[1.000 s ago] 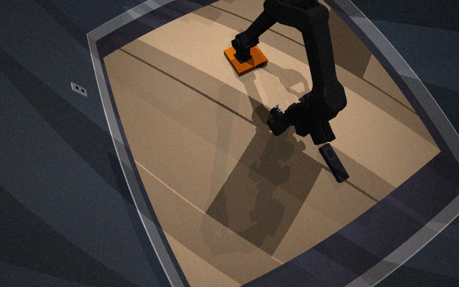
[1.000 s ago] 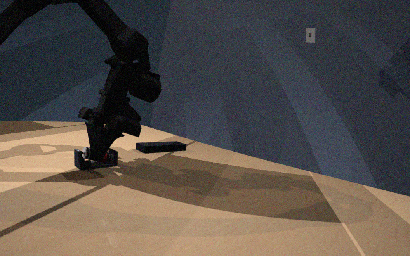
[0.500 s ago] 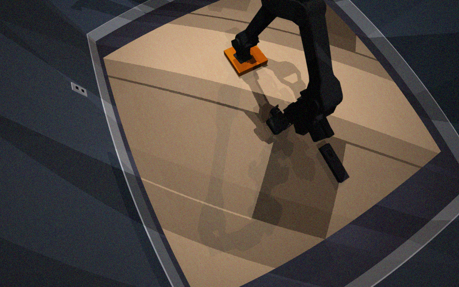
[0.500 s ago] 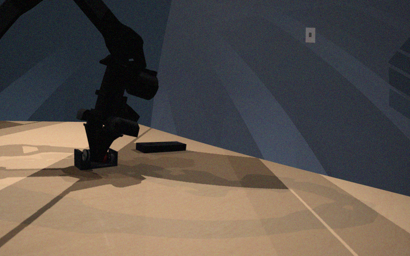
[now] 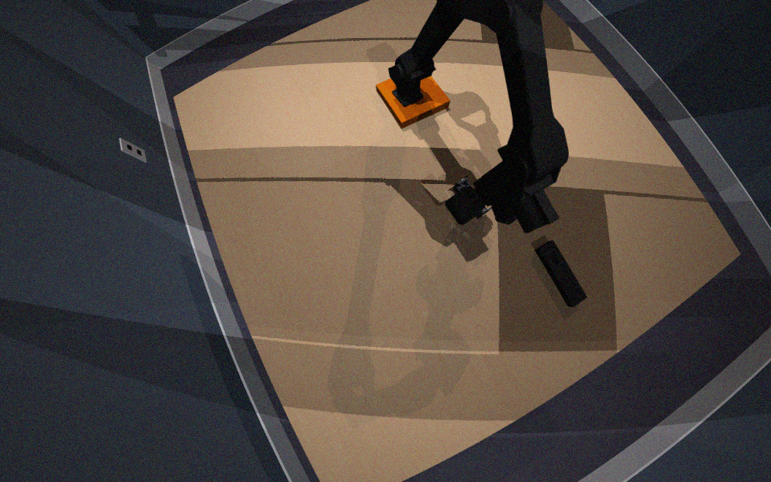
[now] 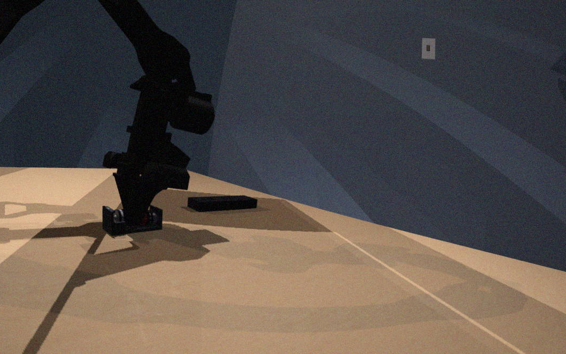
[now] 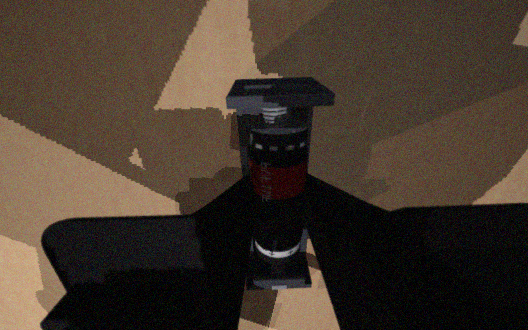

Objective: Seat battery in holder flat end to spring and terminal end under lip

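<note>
Wrist cam: gripper (image 7: 277, 210) clamped on battery (image 7: 277, 175); batt lying in holder (image 7: 280, 95), spring at far end.

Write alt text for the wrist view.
The gripper is shut on a black battery with a red band, lying lengthwise in a dark holder on the tan table. A spring shows at the holder's far end.

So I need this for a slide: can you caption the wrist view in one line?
Claw shut on the red-banded battery, lying in the dark holder with its spring showing at the far end.
</note>
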You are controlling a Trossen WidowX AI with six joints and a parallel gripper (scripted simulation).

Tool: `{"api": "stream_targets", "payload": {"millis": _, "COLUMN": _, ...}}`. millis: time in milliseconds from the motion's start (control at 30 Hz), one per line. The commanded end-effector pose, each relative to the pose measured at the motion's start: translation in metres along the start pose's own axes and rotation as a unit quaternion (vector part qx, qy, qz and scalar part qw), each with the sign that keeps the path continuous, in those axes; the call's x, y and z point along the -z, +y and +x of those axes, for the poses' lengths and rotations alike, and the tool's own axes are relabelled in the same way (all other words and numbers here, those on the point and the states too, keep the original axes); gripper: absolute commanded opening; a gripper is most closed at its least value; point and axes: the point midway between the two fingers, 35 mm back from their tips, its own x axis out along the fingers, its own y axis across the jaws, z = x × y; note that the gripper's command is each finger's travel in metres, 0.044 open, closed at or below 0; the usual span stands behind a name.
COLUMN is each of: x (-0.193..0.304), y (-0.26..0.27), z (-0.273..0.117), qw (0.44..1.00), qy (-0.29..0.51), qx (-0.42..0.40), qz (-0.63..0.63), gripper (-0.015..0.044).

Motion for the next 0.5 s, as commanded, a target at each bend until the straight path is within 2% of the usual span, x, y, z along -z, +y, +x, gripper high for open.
{"api": "stream_targets", "payload": {"millis": 0, "x": -0.0039, "y": 0.0001, "z": -0.0010, "qw": 1.000, "qy": -0.020, "qx": -0.001, "qz": -0.001, "gripper": 0.0087}}
{"api": "stream_targets", "payload": {"millis": 467, "x": -0.0023, "y": 0.0004, "z": 0.0001, "qw": 0.999, "qy": -0.035, "qx": 0.001, "qz": -0.002, "gripper": 0.0087}}
